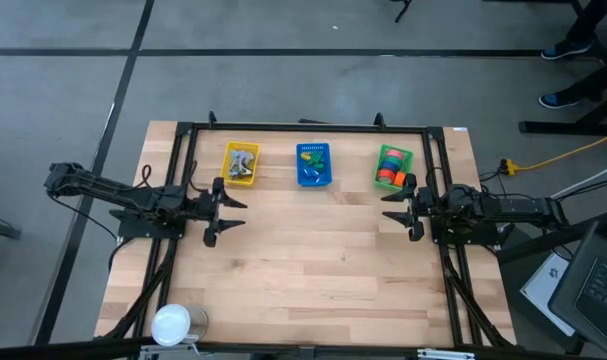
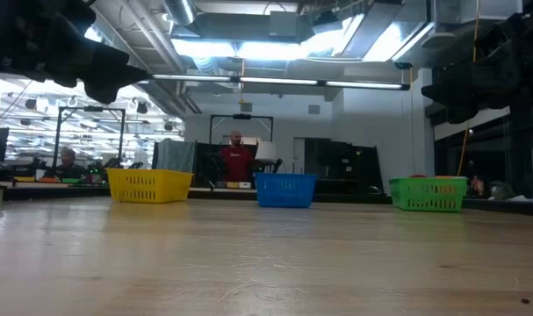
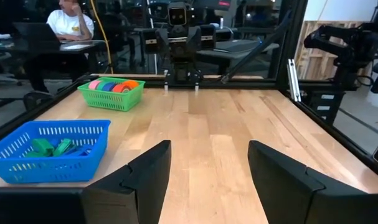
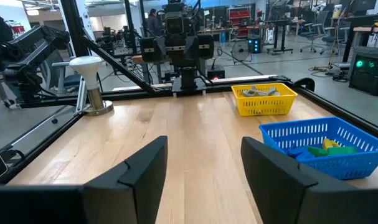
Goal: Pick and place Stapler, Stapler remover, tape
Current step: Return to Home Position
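Three baskets stand in a row along the table's far side. The green basket (image 1: 392, 167) holds the tape (image 3: 113, 84), several round rolls in orange, red, green and pink. Grey metal pieces (image 4: 261, 91) lie in the yellow basket (image 1: 241, 164). In the blue basket (image 1: 314, 165) are small green, blue and yellow pieces (image 3: 51, 147). Which of these are the stapler and the stapler remover I cannot tell. My left gripper (image 1: 235, 213) hovers open at the table's left, and my right gripper (image 1: 388, 207) hovers open at its right. The two face each other with nothing between their fingers.
A white round-topped stand (image 1: 171, 324) sits at the table's near left corner. Black frame rails (image 1: 303, 128) run around the table. Bare wood (image 1: 313, 250) lies between the arms and toward the near edge. People sit and stand in the room behind (image 2: 236, 158).
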Action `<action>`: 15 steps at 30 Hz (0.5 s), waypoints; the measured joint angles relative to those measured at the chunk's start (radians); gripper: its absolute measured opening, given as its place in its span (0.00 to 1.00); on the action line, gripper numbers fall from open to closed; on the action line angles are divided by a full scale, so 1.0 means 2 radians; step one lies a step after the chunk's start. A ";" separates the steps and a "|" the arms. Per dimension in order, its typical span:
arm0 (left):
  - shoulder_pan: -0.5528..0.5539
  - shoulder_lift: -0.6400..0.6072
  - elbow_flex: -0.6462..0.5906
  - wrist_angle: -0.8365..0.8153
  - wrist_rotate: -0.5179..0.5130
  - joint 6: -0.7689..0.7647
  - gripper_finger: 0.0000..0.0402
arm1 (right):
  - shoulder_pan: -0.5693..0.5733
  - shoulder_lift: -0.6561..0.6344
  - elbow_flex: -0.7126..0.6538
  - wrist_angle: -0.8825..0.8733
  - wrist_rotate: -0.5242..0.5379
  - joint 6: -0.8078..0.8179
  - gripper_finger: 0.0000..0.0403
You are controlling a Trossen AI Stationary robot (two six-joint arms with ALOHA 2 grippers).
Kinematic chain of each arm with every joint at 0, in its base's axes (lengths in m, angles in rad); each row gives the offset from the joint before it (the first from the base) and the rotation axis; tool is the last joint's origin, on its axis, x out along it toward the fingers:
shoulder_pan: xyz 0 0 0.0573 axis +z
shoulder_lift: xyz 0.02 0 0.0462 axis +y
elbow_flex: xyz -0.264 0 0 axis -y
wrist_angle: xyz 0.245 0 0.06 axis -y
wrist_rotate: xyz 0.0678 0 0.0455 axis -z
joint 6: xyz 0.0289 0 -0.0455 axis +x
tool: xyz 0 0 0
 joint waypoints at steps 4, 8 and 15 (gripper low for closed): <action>-0.001 0.000 0.000 0.000 0.000 0.008 0.53 | 0.000 0.000 0.000 0.000 0.000 0.000 0.52; -0.001 0.000 0.000 -0.002 0.000 0.017 0.52 | 0.000 0.000 0.000 0.000 0.000 0.000 0.52; -0.001 0.000 -0.031 0.011 -0.001 0.001 0.53 | 0.000 0.000 0.000 0.000 0.000 0.000 0.52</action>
